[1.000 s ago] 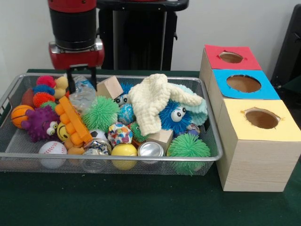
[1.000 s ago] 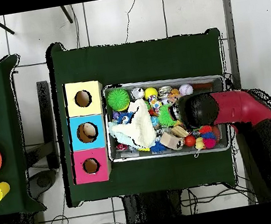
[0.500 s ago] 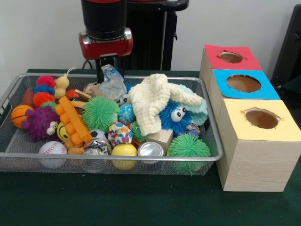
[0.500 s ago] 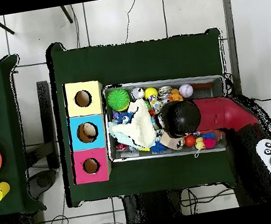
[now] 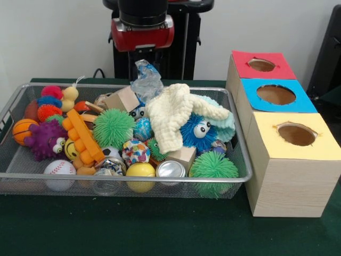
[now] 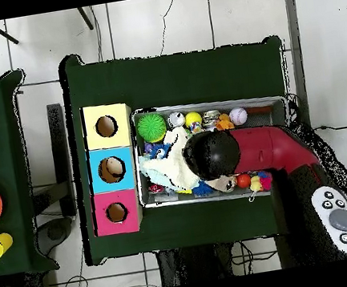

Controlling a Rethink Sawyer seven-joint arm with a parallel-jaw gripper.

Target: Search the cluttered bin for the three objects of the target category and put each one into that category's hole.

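Crinkled clear plastic bottle (image 5: 146,79) hangs clamped in tool (image 5: 141,57), above bin (image 5: 234,160) back rim, w/ coloured boxes' holes off to bottle's right, blue hole (image 5: 275,94) included.

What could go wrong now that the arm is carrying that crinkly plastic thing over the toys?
The gripper seems to pinch only the top of the crumpled clear plastic bottle, so it might slip and drop back into the wire bin. Hanging low, it could also brush the cream cloth on its way. The holes in the boxes, like the blue one, look snug for such a crumpled shape.
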